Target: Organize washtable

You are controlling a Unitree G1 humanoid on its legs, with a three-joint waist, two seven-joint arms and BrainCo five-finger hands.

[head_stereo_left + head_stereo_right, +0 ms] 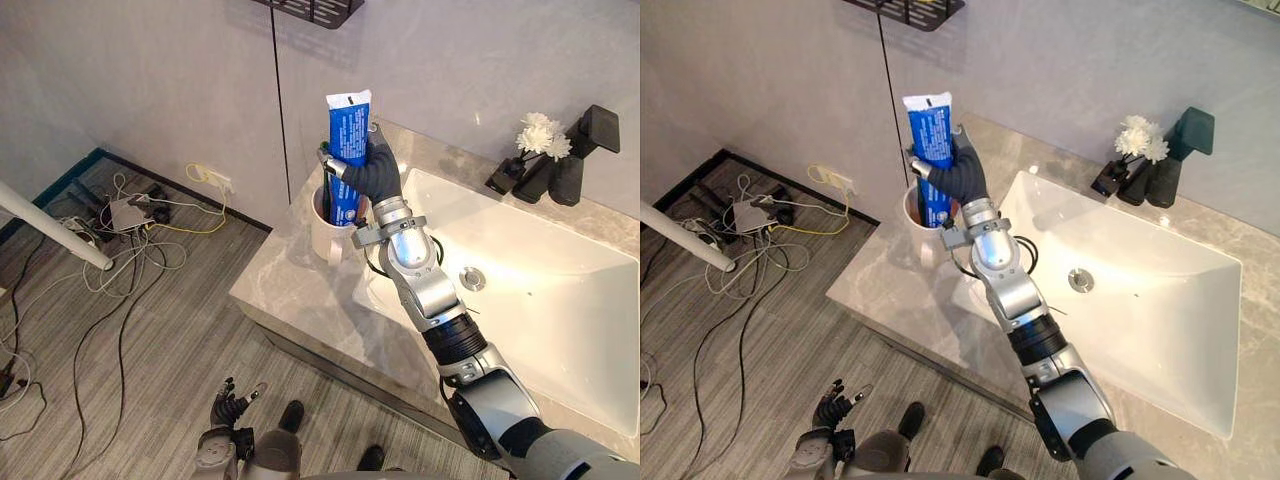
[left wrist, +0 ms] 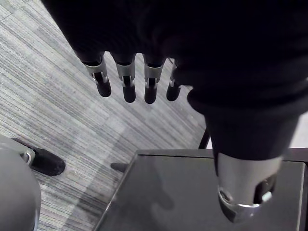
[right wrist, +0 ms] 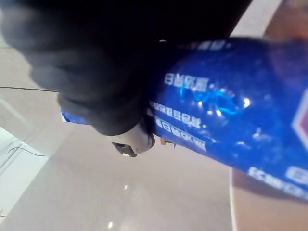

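A blue toothpaste tube (image 1: 348, 150) stands upright with its lower end inside a white cup (image 1: 328, 234) at the left end of the marble washtable (image 1: 300, 290). My right hand (image 1: 372, 172) is shut on the tube, with fingers curled round its middle; in the right wrist view the blue tube (image 3: 226, 120) crosses close past the dark hand cover. My left hand (image 1: 229, 405) hangs low over the floor in front of the counter, with its fingers (image 2: 127, 82) straight and nothing in them.
A white sink basin (image 1: 520, 290) with a drain (image 1: 473, 278) takes up the counter's right part. A black tap (image 1: 585, 140) and white flowers (image 1: 543, 135) in a dark vase stand behind it. Cables and a power strip (image 1: 130, 212) lie on the floor at left. A black wire shelf (image 1: 315, 10) hangs on the wall.
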